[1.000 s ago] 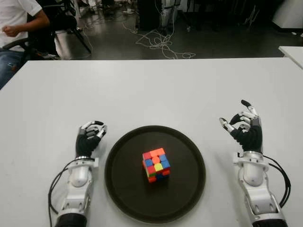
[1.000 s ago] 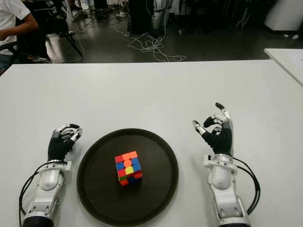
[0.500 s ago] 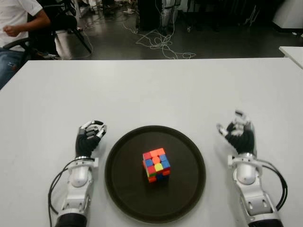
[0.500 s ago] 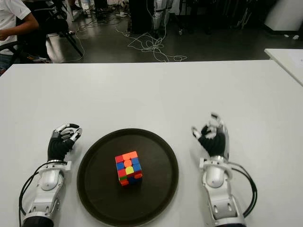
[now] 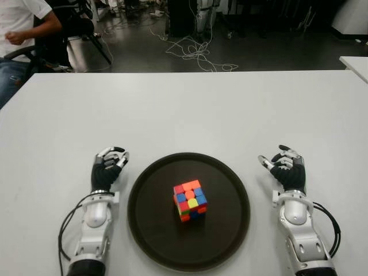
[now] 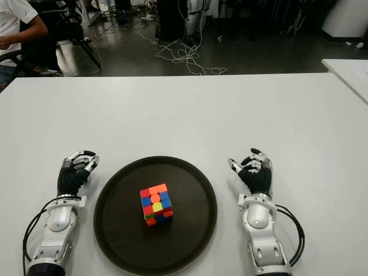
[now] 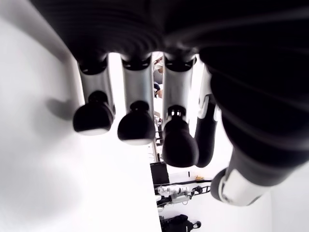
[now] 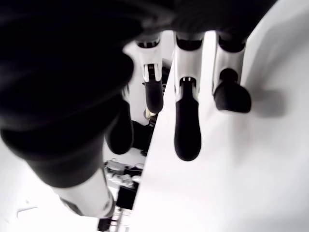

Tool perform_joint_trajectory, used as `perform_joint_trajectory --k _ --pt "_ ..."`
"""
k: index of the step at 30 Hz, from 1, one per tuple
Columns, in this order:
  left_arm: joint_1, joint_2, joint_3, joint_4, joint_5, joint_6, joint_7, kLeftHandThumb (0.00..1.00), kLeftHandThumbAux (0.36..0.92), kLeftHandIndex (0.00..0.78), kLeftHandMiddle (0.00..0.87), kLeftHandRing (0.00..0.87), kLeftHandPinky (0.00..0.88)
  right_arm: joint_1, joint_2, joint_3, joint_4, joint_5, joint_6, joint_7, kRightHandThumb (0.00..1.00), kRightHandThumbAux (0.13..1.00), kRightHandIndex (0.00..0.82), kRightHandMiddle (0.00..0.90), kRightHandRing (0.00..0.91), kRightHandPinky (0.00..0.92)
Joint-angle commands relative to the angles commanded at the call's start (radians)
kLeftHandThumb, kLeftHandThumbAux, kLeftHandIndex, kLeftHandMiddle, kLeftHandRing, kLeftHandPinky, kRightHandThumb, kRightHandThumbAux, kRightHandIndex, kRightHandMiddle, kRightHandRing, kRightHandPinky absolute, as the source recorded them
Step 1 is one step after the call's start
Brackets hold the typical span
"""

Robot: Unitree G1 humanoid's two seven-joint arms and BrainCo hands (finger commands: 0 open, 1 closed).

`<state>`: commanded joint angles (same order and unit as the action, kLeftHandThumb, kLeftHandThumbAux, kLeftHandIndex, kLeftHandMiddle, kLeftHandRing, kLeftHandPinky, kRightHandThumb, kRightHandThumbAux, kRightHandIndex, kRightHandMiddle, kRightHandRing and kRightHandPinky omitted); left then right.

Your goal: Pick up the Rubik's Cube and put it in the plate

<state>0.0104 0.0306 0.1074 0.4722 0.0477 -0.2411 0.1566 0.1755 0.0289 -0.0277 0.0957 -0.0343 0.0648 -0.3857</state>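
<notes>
The Rubik's Cube (image 5: 190, 201) stands near the middle of the round dark plate (image 5: 150, 230), with red, blue and yellow squares showing. My left hand (image 5: 108, 164) shows on the white table (image 5: 184, 109) just left of the plate. Its fingers (image 7: 136, 126) are loosely bent and hold nothing. My right hand (image 5: 284, 167) shows just right of the plate, low over the table. Its fingers (image 8: 187, 130) are relaxed around empty space. Neither hand touches the cube.
A person (image 5: 23, 29) sits beyond the table's far left corner. Cables (image 5: 195, 52) lie on the dark floor behind the table. The corner of another white table (image 5: 356, 62) shows at the far right.
My right hand has come down and drawn back toward me beside the plate, its fingers still loosely bent. The cube, plate and left hand have not moved.
</notes>
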Motion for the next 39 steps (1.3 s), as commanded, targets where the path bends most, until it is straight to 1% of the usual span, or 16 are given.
perform_joint_trajectory --k 9,12,15,19,22,25,30,34,39 --pt "-0.010 -0.007 0.010 0.012 -0.012 0.021 0.017 0.705 0.707 0.443 0.804 0.823 0.811 -0.015 -0.010 -0.013 0.027 0.028 0.001 0.022 0.235 0.854 0.685 0.794 0.808 0.808" --pt "-0.011 -0.007 0.009 0.012 -0.008 0.032 0.021 0.705 0.708 0.443 0.802 0.819 0.801 -0.019 -0.007 -0.019 0.033 0.032 0.009 0.018 0.271 0.850 0.685 0.793 0.806 0.809" --pt "-0.008 -0.007 0.007 0.006 -0.003 0.039 0.024 0.705 0.708 0.443 0.801 0.815 0.794 -0.019 -0.007 -0.020 0.034 0.031 0.015 0.015 0.284 0.847 0.688 0.794 0.808 0.810" --pt "0.000 -0.009 0.002 -0.010 0.007 0.048 0.032 0.706 0.709 0.443 0.800 0.812 0.792 -0.019 -0.001 -0.023 0.023 0.022 0.046 -0.005 0.269 0.847 0.706 0.806 0.817 0.823" --pt "0.002 -0.008 -0.001 -0.016 0.012 0.054 0.037 0.707 0.708 0.443 0.799 0.812 0.796 -0.017 0.000 -0.022 0.020 0.020 0.051 -0.011 0.272 0.848 0.716 0.814 0.823 0.829" --pt "0.003 -0.006 -0.002 -0.018 0.016 0.061 0.039 0.707 0.707 0.444 0.800 0.814 0.801 -0.014 -0.002 -0.020 0.020 0.021 0.045 -0.011 0.277 0.849 0.714 0.814 0.824 0.827" --pt "0.003 -0.003 -0.004 -0.017 0.019 0.064 0.038 0.707 0.707 0.443 0.802 0.816 0.805 -0.010 -0.017 -0.008 0.031 0.008 0.029 0.002 0.243 0.868 0.689 0.799 0.813 0.811" --pt "0.002 -0.002 -0.003 -0.015 0.018 0.068 0.038 0.708 0.707 0.444 0.805 0.816 0.803 -0.010 -0.026 -0.003 0.044 -0.005 0.013 0.010 0.257 0.873 0.669 0.788 0.805 0.802" --pt "-0.003 0.001 -0.003 -0.008 0.021 0.073 0.042 0.709 0.707 0.444 0.808 0.816 0.803 -0.012 -0.027 -0.005 0.055 -0.010 0.004 0.015 0.278 0.871 0.662 0.781 0.797 0.796"
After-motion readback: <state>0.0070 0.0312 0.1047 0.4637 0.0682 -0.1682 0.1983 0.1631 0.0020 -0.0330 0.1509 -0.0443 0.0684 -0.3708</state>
